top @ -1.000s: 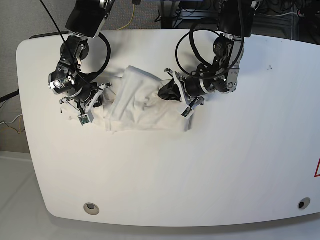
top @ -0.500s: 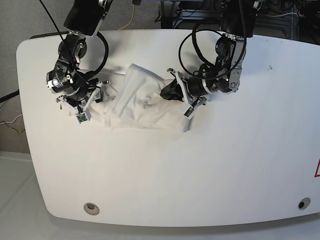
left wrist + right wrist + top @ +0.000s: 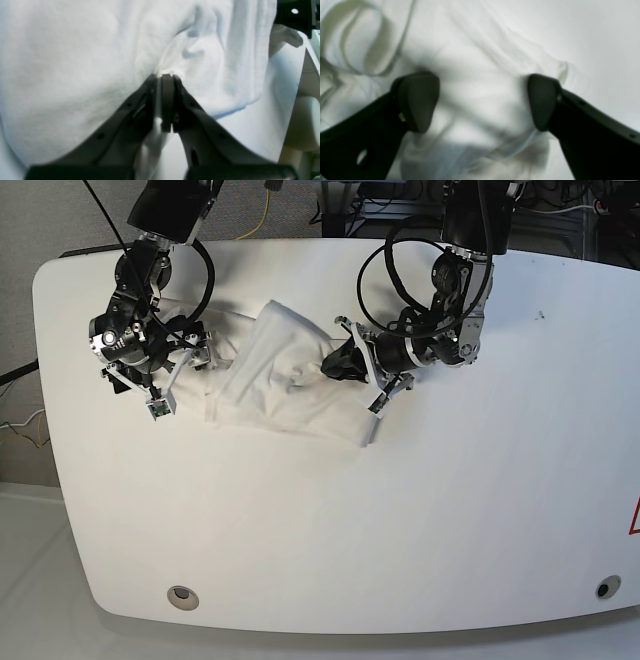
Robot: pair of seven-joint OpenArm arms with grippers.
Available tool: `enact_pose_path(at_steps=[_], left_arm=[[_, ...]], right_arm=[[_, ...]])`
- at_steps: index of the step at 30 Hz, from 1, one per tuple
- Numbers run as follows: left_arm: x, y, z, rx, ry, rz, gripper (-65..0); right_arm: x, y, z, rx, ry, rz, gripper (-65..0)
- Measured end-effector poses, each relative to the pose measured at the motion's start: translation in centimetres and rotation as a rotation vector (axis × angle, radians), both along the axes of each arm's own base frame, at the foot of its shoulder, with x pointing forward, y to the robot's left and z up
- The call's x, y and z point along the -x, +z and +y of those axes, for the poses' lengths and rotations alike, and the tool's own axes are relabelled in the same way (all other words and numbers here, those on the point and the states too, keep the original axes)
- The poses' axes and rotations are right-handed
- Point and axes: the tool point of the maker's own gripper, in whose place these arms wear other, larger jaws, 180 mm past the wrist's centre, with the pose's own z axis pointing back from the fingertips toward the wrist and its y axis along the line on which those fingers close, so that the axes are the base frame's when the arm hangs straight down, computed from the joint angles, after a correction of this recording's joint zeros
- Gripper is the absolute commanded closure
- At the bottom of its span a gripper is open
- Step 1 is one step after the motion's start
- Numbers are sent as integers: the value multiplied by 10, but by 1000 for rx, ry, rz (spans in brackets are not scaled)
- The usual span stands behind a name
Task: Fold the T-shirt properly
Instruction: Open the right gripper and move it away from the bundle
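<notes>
Two claws, two states now: my right gripper (image 3: 480, 100) has just let go, jaws spread wide with the T-shirt (image 3: 285, 385) lying slack between the pads, while my left gripper (image 3: 166, 77) stays pinched tight on a fold of cloth. The shirt sits bunched on the white table (image 3: 400, 530) between both arms, turned slightly clockwise since a second ago. My read: right side is freed to re-grasp, fold far from done.
</notes>
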Motion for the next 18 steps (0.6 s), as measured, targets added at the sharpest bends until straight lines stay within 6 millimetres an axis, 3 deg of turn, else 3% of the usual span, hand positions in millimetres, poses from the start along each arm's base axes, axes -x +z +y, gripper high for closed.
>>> enact_pose_path(at_steps=[8, 15, 18], left_arm=[[0, 0, 0, 0, 0, 0, -10], [0, 0, 0, 0, 0, 0, -10], [0, 0, 0, 0, 0, 0, -10]], right_arm=[[0, 16, -32, 55, -91, 16, -539], [-18, 31, -35, 55, -100, -34, -539], [-16, 33, -39, 54, -121, -6, -539]])
